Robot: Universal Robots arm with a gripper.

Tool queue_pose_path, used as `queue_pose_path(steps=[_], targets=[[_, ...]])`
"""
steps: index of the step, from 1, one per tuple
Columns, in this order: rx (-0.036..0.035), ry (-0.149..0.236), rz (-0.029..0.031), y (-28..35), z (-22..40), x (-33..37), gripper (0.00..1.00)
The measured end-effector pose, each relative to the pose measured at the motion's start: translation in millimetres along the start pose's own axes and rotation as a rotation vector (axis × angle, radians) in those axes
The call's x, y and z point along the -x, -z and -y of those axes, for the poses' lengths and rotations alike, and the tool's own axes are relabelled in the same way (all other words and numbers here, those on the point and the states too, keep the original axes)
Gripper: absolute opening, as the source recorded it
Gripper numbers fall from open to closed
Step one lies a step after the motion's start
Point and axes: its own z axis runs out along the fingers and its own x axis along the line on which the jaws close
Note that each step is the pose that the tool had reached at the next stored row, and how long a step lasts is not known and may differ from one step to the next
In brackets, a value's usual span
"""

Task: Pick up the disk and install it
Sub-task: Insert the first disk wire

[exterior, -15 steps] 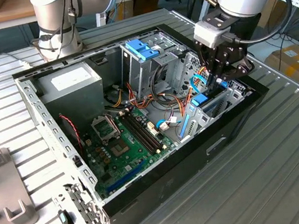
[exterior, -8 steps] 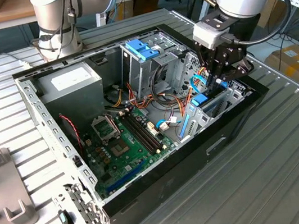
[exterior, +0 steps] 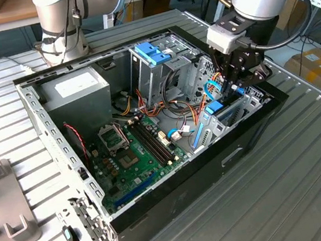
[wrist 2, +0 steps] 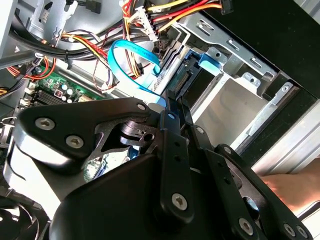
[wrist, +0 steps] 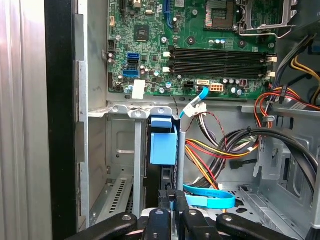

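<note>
My gripper, fingers clenched together, hangs at the disk, which stands edgewise just beyond my fingertips. The first wrist view shows the motherboard farther ahead; the exterior view, the whole open case.

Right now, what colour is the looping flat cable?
The flat cable is light blue, clearest in the second wrist view.
</note>
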Motion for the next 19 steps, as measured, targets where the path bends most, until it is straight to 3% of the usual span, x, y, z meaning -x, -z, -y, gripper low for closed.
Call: queue_pose_path(steps=[19], targets=[[-0.0022,0.001,0.0016,-0.2,-1.7,-2.2,0.16]])
